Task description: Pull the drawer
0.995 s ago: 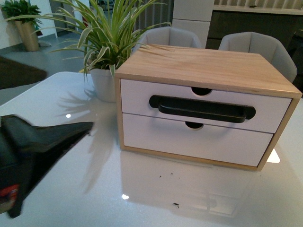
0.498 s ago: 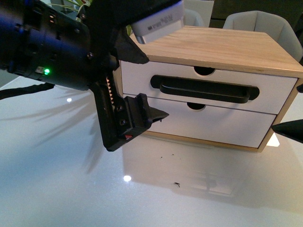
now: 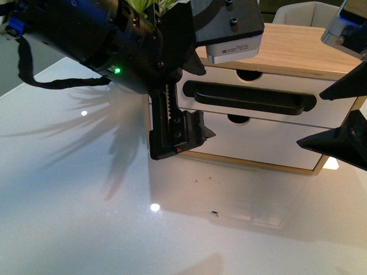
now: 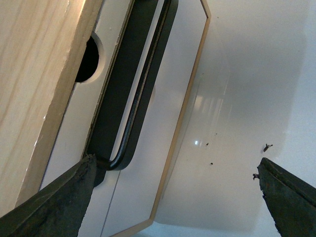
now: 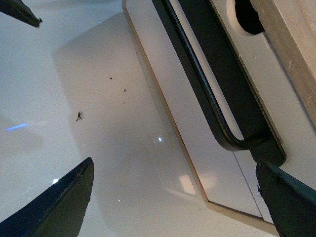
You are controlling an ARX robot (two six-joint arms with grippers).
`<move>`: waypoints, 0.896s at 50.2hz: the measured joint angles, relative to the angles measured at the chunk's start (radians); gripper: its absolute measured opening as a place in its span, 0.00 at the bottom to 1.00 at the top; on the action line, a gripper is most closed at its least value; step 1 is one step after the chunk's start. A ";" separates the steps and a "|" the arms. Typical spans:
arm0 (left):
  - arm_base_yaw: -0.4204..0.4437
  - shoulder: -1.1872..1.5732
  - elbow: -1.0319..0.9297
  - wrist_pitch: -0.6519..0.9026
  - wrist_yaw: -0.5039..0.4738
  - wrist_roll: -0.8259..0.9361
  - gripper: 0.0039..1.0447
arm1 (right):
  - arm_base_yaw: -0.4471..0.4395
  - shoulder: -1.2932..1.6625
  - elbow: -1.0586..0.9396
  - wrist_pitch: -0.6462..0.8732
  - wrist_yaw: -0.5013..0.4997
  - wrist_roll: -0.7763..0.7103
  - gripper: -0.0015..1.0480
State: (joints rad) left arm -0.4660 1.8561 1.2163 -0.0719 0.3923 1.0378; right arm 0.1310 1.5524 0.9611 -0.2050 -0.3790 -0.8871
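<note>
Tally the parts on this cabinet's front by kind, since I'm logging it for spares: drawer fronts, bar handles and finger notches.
Drawer fronts: 2, the drawer and the plain lower front
Black bar handles: 1
Half-round notches: 2
Total: 5

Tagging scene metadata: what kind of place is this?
Likely an office or meeting room, not a lab bench: a glossy white table, a grey chair behind it, and a small wooden drawer chest with plant leaves nearby.
</note>
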 joint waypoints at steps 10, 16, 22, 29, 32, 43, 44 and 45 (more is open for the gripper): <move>-0.008 0.053 0.045 0.001 -0.007 0.013 0.93 | 0.007 0.039 0.028 0.009 -0.009 -0.006 0.91; -0.010 0.085 0.085 0.000 -0.012 0.021 0.93 | 0.009 0.075 0.051 0.019 -0.014 -0.007 0.91; -0.010 0.108 0.117 -0.008 -0.023 0.035 0.93 | 0.013 0.106 0.072 0.037 -0.015 -0.007 0.91; -0.010 0.134 0.144 -0.015 -0.027 0.045 0.93 | 0.015 0.130 0.085 0.054 -0.019 -0.003 0.91; -0.009 0.147 0.154 -0.015 -0.030 0.048 0.93 | 0.018 0.142 0.092 0.061 -0.022 -0.001 0.91; -0.008 0.172 0.173 -0.021 -0.034 0.053 0.93 | 0.023 0.182 0.116 0.073 -0.026 0.005 0.91; -0.007 0.174 0.175 -0.021 -0.034 0.054 0.93 | 0.024 0.185 0.117 0.073 -0.026 0.007 0.91; -0.007 0.175 0.177 -0.023 -0.034 0.055 0.93 | 0.025 0.188 0.119 0.074 -0.026 0.008 0.91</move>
State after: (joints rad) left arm -0.4728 2.0312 1.3933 -0.0944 0.3588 1.0924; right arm 0.1562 1.7409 1.0801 -0.1314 -0.4053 -0.8795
